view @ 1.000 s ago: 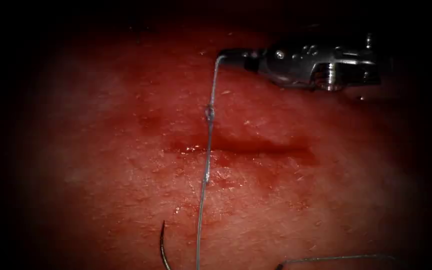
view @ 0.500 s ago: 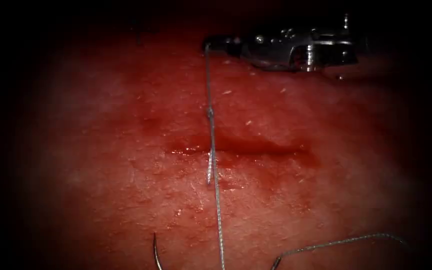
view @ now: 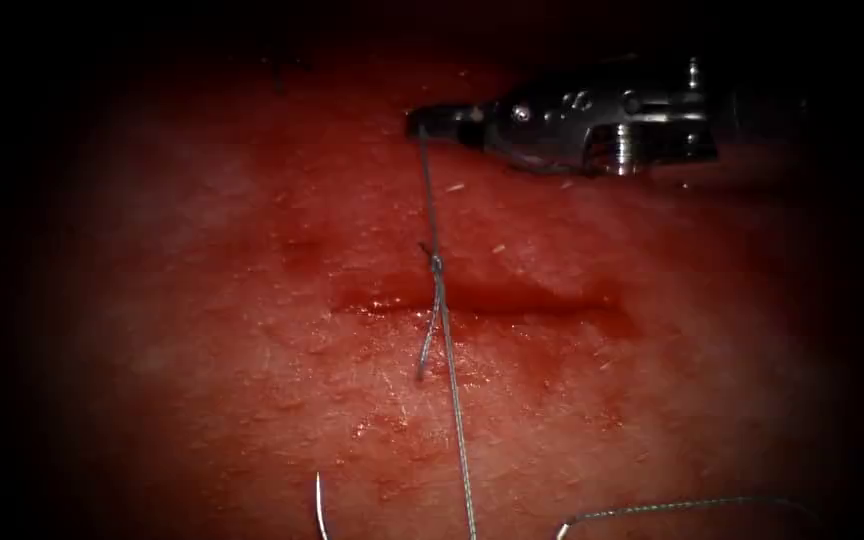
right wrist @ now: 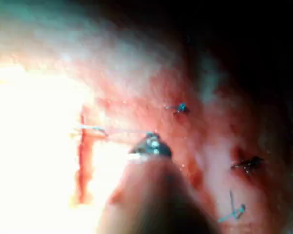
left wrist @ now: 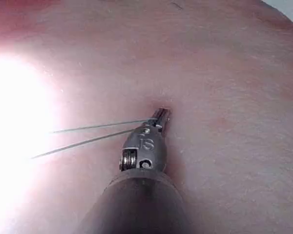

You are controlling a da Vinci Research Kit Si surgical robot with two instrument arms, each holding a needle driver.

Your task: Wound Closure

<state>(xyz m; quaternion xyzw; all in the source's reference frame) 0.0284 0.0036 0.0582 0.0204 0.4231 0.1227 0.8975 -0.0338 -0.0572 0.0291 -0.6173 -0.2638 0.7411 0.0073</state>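
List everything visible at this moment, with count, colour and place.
red pork-belly tissue: one, red, beneath everything.
dark horizontal cut: one, dark red, wet, mid-tissue.
grey thread: one long strand, crossing the cut near its left end, with a small knot and a short tail; another stretch lower right.
thin curved steel needle: one, silver, held up off the tissue, its tip left of the thread, at the lower edge.
blue cut thread ends: about two, blue, on the tissue.
right claw: one, steel, shut on the thread above the cut.
left claw: one, steel, shut on two thread strands.
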